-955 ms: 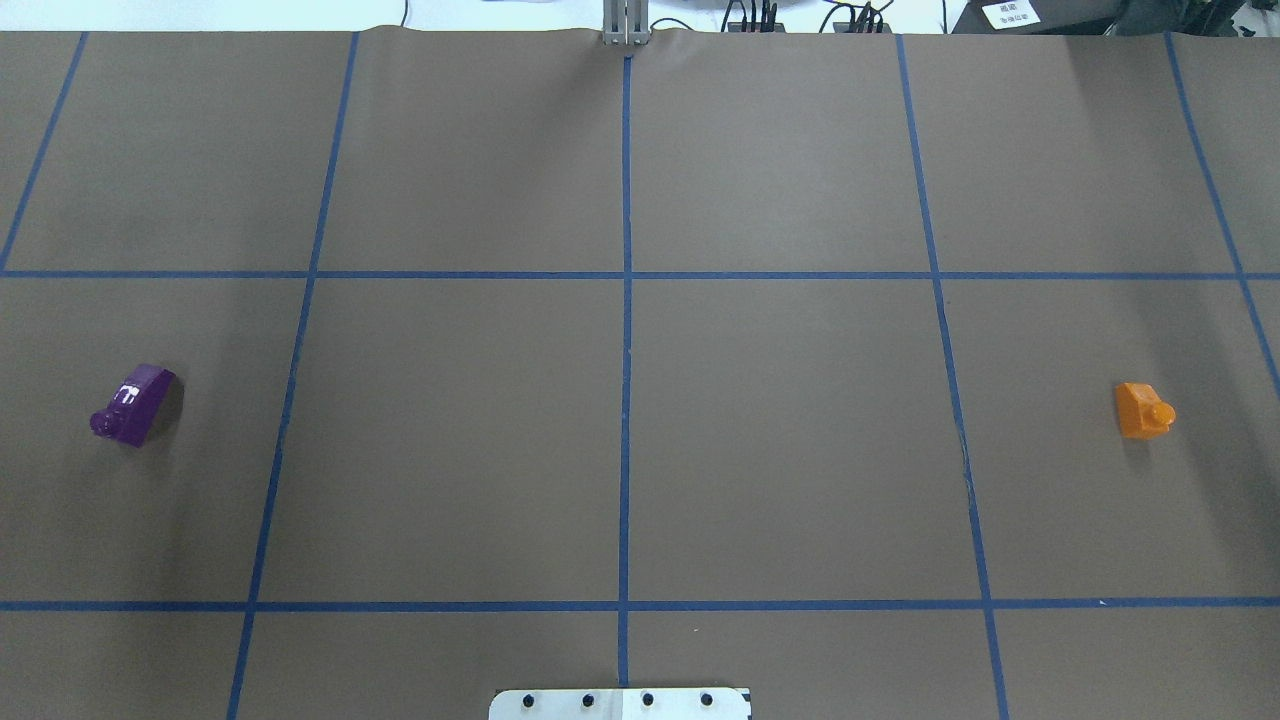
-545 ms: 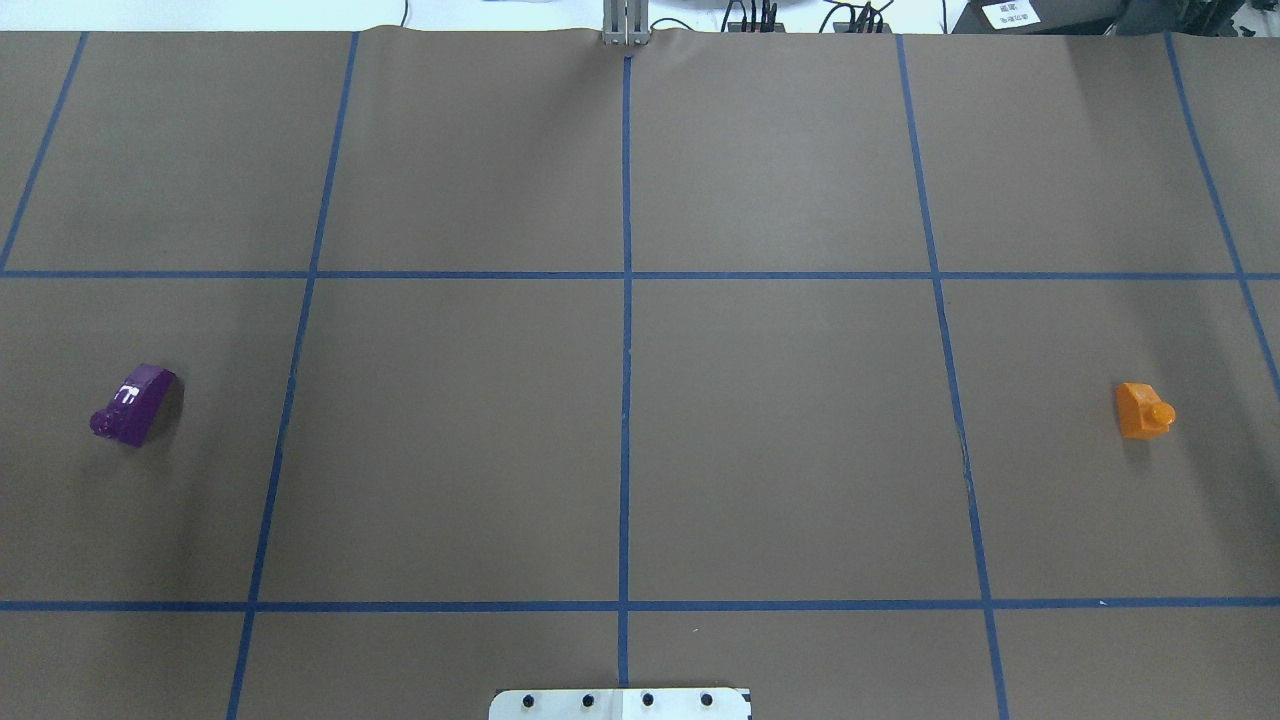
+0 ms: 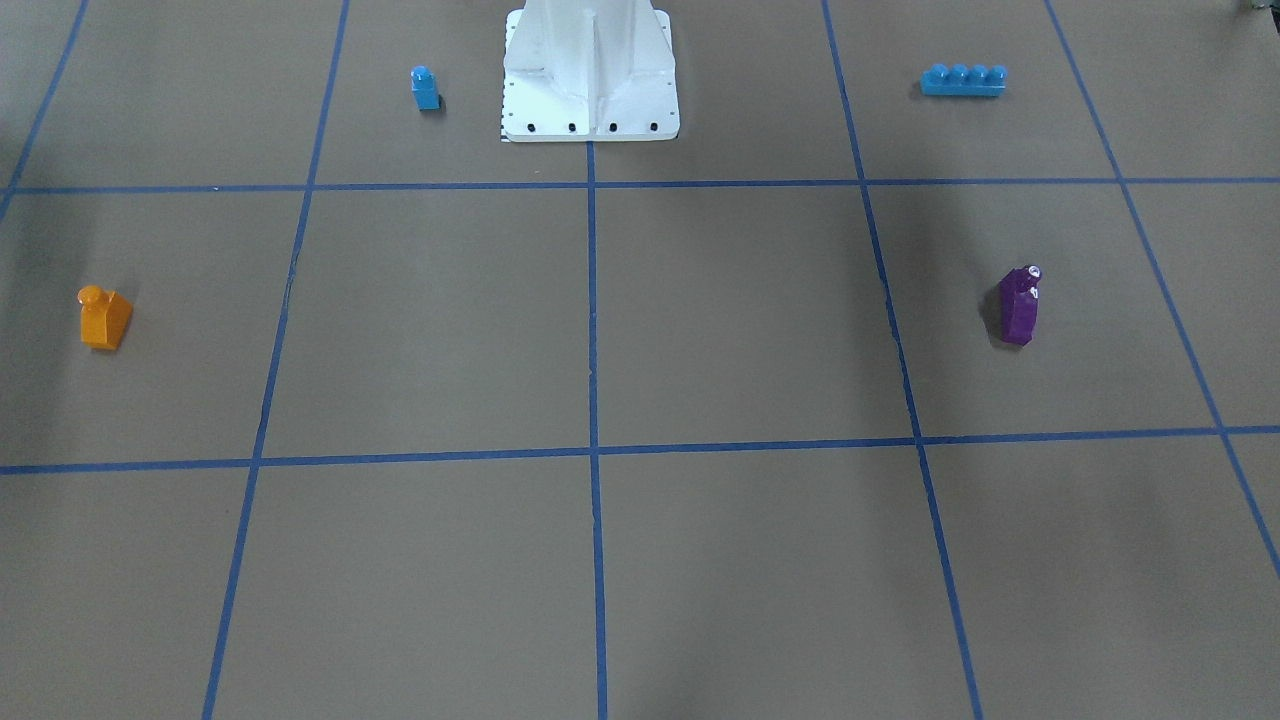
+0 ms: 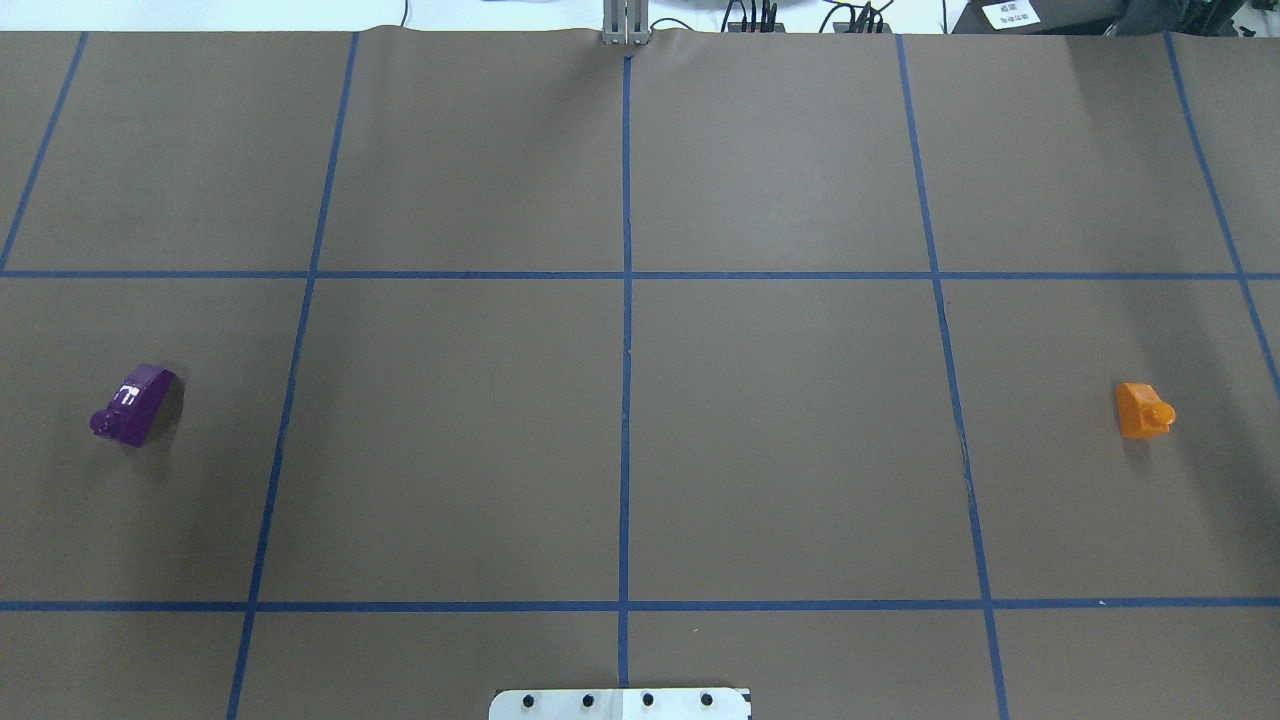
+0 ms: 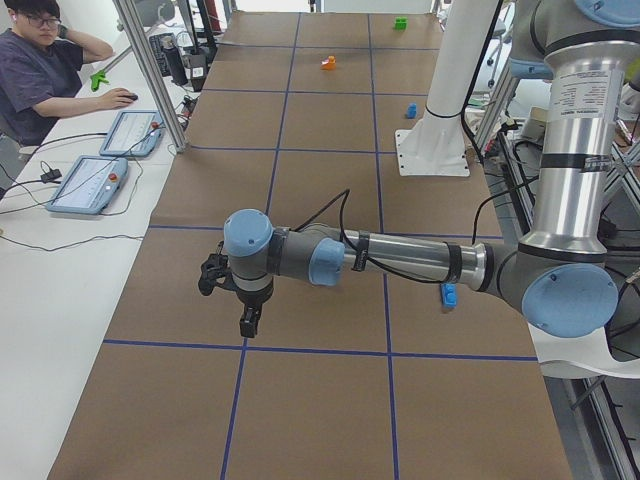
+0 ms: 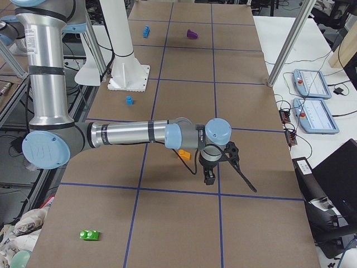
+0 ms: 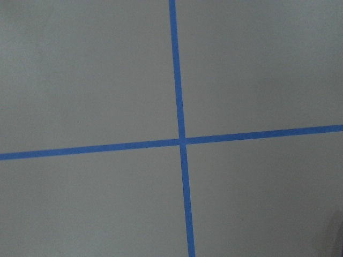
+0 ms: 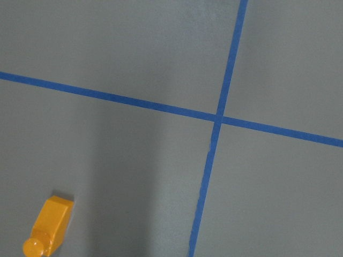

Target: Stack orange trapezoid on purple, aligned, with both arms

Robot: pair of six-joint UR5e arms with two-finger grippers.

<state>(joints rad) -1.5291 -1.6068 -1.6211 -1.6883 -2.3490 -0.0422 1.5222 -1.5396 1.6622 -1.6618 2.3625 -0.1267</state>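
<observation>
The orange trapezoid (image 4: 1143, 411) rests on the brown table at my right side; it also shows in the front view (image 3: 104, 318) and the right wrist view (image 8: 48, 227). The purple block (image 4: 133, 405) lies on its side at my left, also in the front view (image 3: 1019, 305). My left gripper (image 5: 245, 322) hangs above the table in the exterior left view only, with the purple block hidden there. My right gripper (image 6: 209, 177) hangs beside the orange trapezoid (image 6: 184, 154) in the exterior right view only. I cannot tell whether either is open or shut.
A small blue one-stud block (image 3: 425, 88) and a long blue four-stud brick (image 3: 963, 80) stand near the white robot base (image 3: 590, 75). A green block (image 6: 89, 235) lies at the right end of the table. An operator (image 5: 40, 70) sits beyond the far side.
</observation>
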